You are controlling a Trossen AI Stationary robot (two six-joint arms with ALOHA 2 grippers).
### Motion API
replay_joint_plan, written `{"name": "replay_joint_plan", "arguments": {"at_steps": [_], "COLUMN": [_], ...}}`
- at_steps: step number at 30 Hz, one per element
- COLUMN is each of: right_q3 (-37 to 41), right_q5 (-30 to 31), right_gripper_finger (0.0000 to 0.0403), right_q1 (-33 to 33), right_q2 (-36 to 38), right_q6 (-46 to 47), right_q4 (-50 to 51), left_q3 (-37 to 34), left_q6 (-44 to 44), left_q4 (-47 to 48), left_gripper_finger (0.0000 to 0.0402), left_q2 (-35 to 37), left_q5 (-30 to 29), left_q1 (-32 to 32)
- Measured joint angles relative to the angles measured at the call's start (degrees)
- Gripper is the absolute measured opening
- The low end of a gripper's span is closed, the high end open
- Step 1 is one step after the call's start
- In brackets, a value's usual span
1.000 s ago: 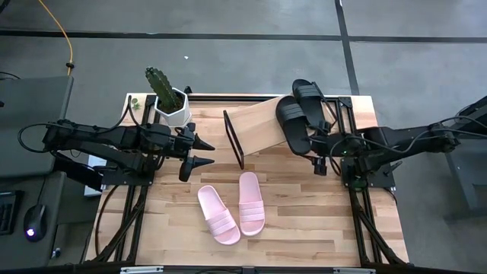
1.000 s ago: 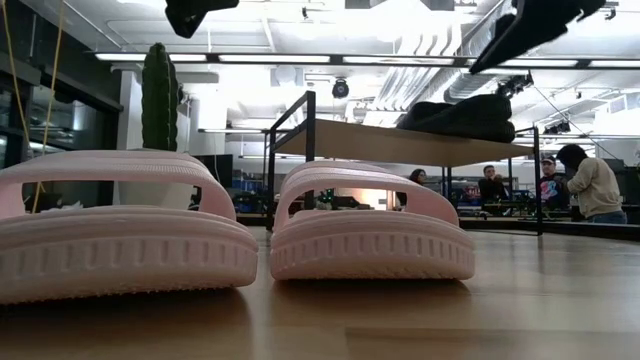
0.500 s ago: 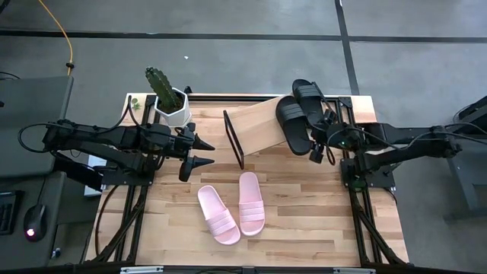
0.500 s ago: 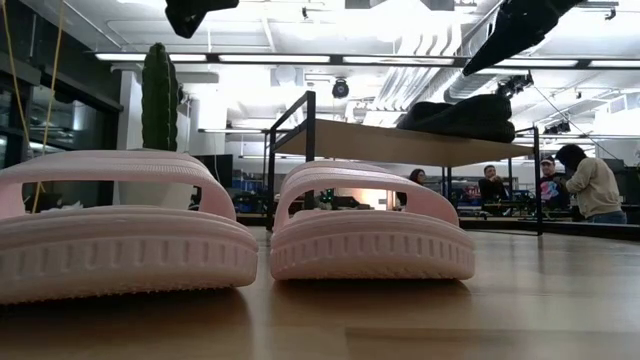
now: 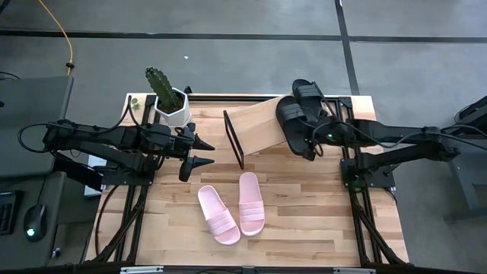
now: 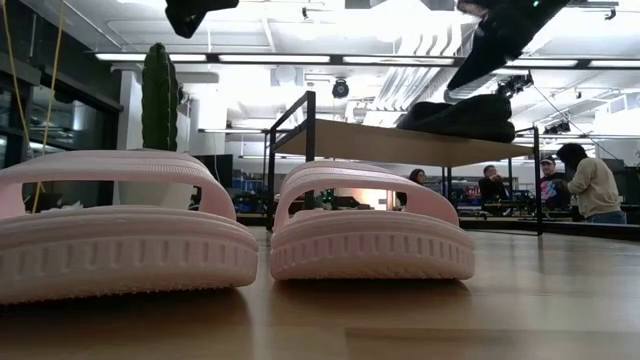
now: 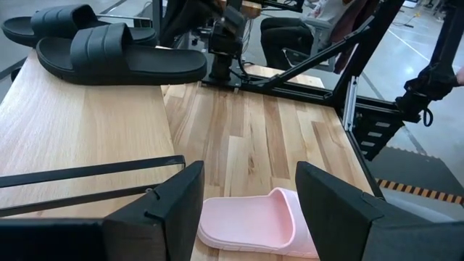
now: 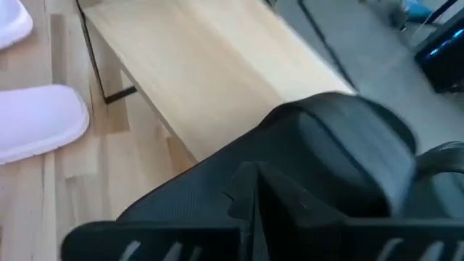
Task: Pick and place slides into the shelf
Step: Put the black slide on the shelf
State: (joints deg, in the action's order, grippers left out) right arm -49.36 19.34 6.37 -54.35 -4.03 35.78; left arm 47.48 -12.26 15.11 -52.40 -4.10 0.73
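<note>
Resting on the shelf (image 5: 262,122) are two black slides (image 5: 293,122); two pink slides (image 5: 232,209) are lying on the table (image 5: 304,221). The right gripper (image 5: 313,146), fingers together, is being held at the black pair; the left gripper (image 5: 199,152) is hanging apart. Light, flexible foam is being judged; the strap is being favoured for grasping.

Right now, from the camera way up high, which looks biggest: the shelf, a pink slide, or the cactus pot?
1. Shelf, biggest.
2. Pink slide.
3. Cactus pot, though close to the slide, so unsure.
</note>
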Motion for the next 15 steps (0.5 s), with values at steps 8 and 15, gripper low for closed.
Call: {"name": "replay_joint_plan", "arguments": {"at_steps": [8, 15], "right_q3": [0.04, 0.04], "right_q5": [-1.84, -4.60], "right_gripper_finger": [0.0000, 0.0000], "right_q1": [5.97, 11.49], "right_q2": [-6.05, -7.74], "right_q6": [-1.51, -2.45], "right_q4": [-0.56, -3.29], "left_q3": [0.00, 0.00], "left_q6": [0.01, 0.01], "left_q4": [0.00, 0.00], "left_gripper_finger": [0.0207, 0.0207], "left_q2": [0.00, 0.00], "left_q5": [0.00, 0.00], "left_q1": [0.00, 0.00]}}
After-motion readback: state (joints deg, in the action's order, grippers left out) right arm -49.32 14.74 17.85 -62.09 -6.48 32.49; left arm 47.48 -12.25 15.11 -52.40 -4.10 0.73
